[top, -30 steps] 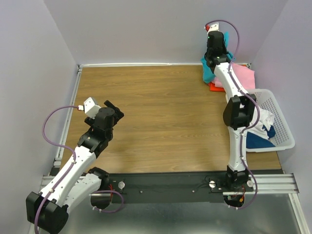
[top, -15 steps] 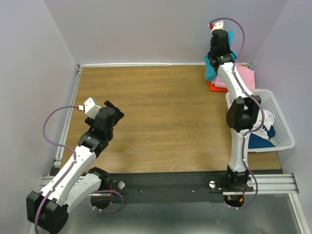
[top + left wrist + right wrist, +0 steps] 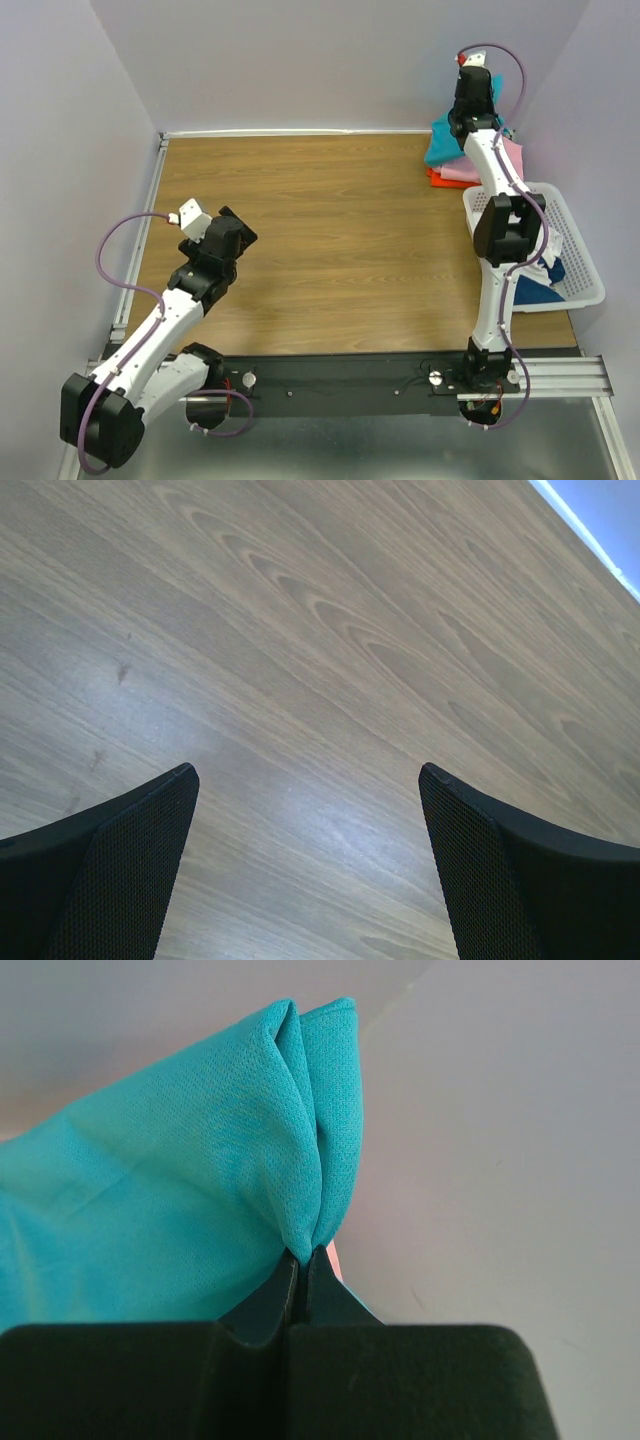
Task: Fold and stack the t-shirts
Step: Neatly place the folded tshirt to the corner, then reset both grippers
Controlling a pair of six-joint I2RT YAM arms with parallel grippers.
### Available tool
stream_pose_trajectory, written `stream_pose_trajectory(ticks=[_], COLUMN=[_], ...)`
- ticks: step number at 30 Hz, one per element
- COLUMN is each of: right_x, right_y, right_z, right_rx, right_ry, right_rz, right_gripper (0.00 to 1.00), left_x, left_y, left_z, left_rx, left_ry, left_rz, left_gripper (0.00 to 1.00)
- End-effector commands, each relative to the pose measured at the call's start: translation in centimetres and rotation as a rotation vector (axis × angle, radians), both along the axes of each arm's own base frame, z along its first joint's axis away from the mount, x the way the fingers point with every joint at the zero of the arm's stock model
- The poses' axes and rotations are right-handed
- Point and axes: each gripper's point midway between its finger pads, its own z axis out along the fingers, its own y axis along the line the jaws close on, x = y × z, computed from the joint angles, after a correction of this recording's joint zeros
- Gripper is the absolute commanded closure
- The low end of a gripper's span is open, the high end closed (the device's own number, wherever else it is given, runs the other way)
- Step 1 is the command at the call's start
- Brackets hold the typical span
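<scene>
where the right claw (image 3: 302, 1258) meets the cloth, its two black fingers are pressed together on a doubled fold of the teal t-shirt (image 3: 180, 1180), and the pinched edge stands up just beyond the fingertips in two soft ridges. in the wrist view the rest of the shirt spreads away to the left of the claw, with a pale wall (image 3: 500, 1140) behind it. from above, this claw is held high over the far right corner of the worktop (image 3: 330, 220), and the teal cloth hangs from it down and to the left, onto a small pile in that corner. there a pink t-shirt (image 3: 455, 172) lies on an orange-red t-shirt (image 3: 440, 181); whether the teal one rests its weight on them cannot be told.

a white lattice basket (image 3: 583, 262) sits at the right edge, holding a white t-shirt (image 3: 548, 248) and a dark blue t-shirt (image 3: 535, 290).

the left claw (image 3: 305, 770) is spread wide, pinching nothing, over bare wood near the left edge, well apart from every shirt.
</scene>
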Motion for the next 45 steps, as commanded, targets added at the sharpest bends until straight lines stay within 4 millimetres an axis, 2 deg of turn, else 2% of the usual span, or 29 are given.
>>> stream_pose_trajectory(ticks=[1,6,8,9,16,20,21,22,24,25,27,28,30,31,33,35,36,37,38,40,41,42,43,44,45], right_x=[0.7,0.7,0.9,0.6,0.5,0.5,0.4,0.4,0.4,0.5,0.6,0.5,0.3,0.0,-0.4,-0.8,-1.3,-1.4,-1.8,-2.2,-2.8,-3.2,-3.7,-4.1,-4.9], right_y=[-1.4,-3.2,-3.0,-4.5,-6.7,-7.5,-8.0,-8.3,-8.5,-8.5,-8.2,-7.9,-7.6,-7.4,-6.5,-5.1,-4.6,-3.6,-2.9,0.0,0.7,1.9,3.8,5.0,6.5], right_z=[-3.2,-5.6,-6.3,-6.8,-9.1,-10.6,-10.8,-10.7,-10.7,-10.6,-10.1,-9.3,-9.0,-7.8,-8.0,-6.3,-6.9,-6.6,-4.8,-4.5,-2.8,-2.0,-2.8,-2.5,-0.9], right_rx=[0.028,0.048,0.055,0.06,0.087,0.094,0.095,0.092,0.099,0.101,0.125,0.136,0.162,0.17,0.209,0.254,0.272,0.284,0.31,0.337,0.369,0.387,0.423,0.459,0.535], right_ry=[0.035,0.069,0.082,0.088,0.12,0.14,0.141,0.136,0.124,0.12,0.098,0.084,0.071,0.054,0.065,0.034,0.048,0.044,0.004,0.009,-0.04,-0.059,-0.043,-0.049,-0.094], right_rz=[-0.005,-0.026,-0.014,-0.038,-0.054,-0.068,-0.079,-0.094,-0.107,-0.106,-0.098,-0.084,-0.078,-0.07,-0.035,0.012,0.021,0.037,0.044,0.092,0.08,0.091,0.123,0.15,0.178], right_gripper=[0.99,0.99,0.99,0.98,0.96,0.91,0.87,0.58,0.16,0.0,0.0,0.0,0.0,0.0,0.0,0.0,0.0,0.0,0.0,0.0,0.0,0.0,0.0,0.0,0.0], left_x=[1.0,1.5,1.6,1.7,2.1,2.3,2.4,2.4,2.4,2.4,2.3,2.3,2.1,2.1,2.1,2.1,2.2,2.3,2.3,2.5,2.6,2.7,2.8,2.8,2.9], left_y=[0.5,0.3,0.3,0.3,0.3,0.2,0.2,0.2,0.1,0.1,0.1,0.2,0.3,0.3,0.2,-0.2,-0.3,-0.6,-0.7,-1.1,-1.3,-1.6,-2.6,-2.8,-3.1], left_z=[1.5,0.9,0.7,0.7,0.4,0.3,0.3,0.4,0.7,0.7,0.9,0.9,1.3,1.5,2.3,2.4,3.1,3.3,3.4,4.2,4.7,4.9,5.1,5.2,5.4], left_rx=[0.003,0.014,0.016,0.016,0.025,0.024,0.024,0.022,0.018,0.017,0.015,0.017,0.015,0.014,0.012,0.008,-0.001,-0.006,-0.007,-0.01,-0.01,0.027,0.023,0.027,0.024], left_ry=[-0.038,-0.017,-0.01,-0.013,-0.002,0.001,-0.001,-0.001,-0.01,-0.012,-0.019,-0.02,-0.032,-0.037,-0.064,-0.079,-0.112,-0.126,-0.135,-0.165,-0.181,-0.184,-0.192,-0.198,-0.205], left_rz=[0.038,0.038,0.038,0.039,0.033,0.031,0.031,0.028,0.023,0.021,0.021,0.021,0.021,0.02,0.008,-0.022,-0.033,-0.052,-0.058,-0.087,-0.101,-0.141,-0.202,-0.221,-0.234], left_gripper=[0.02,0.02,0.02,0.02,0.02,0.02,0.02,0.02,0.02,0.02,0.02,0.02,0.02,0.02,0.02,0.02,0.02,0.02,0.02,0.02,0.02,0.02,0.02,0.02,0.02])
